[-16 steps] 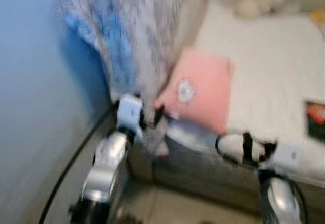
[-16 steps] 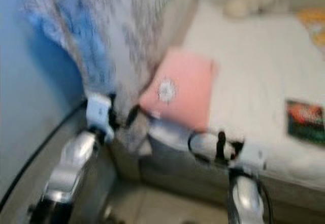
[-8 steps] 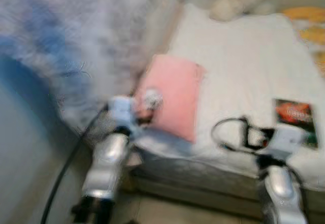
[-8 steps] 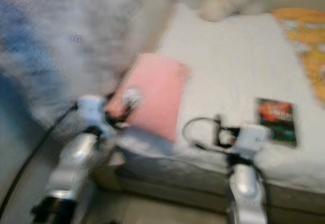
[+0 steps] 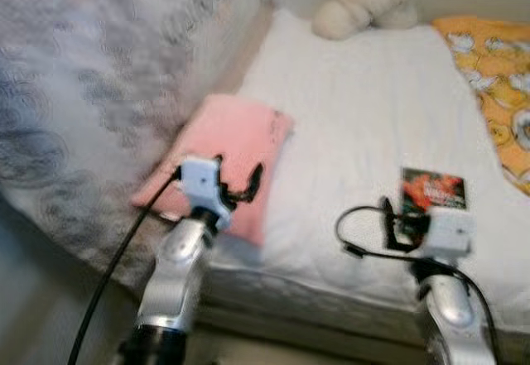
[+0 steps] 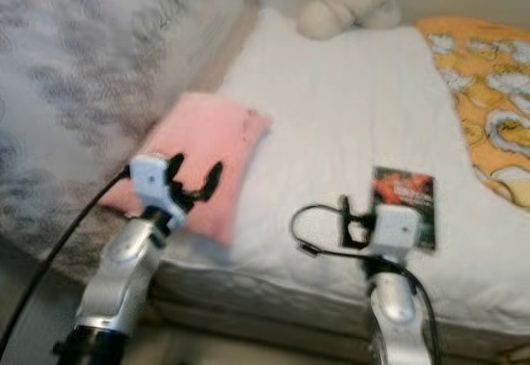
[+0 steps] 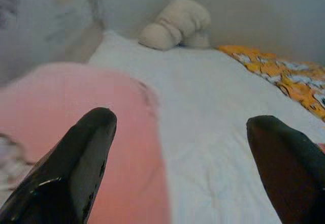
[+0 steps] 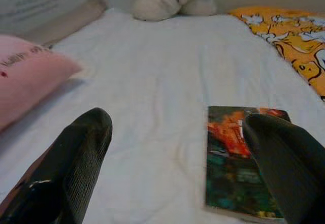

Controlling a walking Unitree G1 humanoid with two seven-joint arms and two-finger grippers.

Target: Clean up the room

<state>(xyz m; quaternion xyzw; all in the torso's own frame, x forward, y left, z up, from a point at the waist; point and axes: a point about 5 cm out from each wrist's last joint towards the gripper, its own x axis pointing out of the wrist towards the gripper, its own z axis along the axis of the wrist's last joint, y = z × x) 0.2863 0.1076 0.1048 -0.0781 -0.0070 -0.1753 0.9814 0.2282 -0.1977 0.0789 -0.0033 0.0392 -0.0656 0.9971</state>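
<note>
Bedding covers the mattress (image 5: 348, 133): grey patterned cover standing upright at left, then pink pillow (image 5: 224, 146) near the edge, under the left gripper (image 5: 236, 184), fingers spread wide and empty. Right gripper (image 8: 177, 158), also wide apart, hovers beside a book (image 5: 433, 191). Plush toy (image 5: 364, 1) and orange blanket (image 5: 497, 67) lie beyond.

One pink pillow (image 5: 219, 156), one book (image 5: 433, 193), one plush toy (image 5: 364, 2) (cream), one orange blanket (image 5: 490, 74).
</note>
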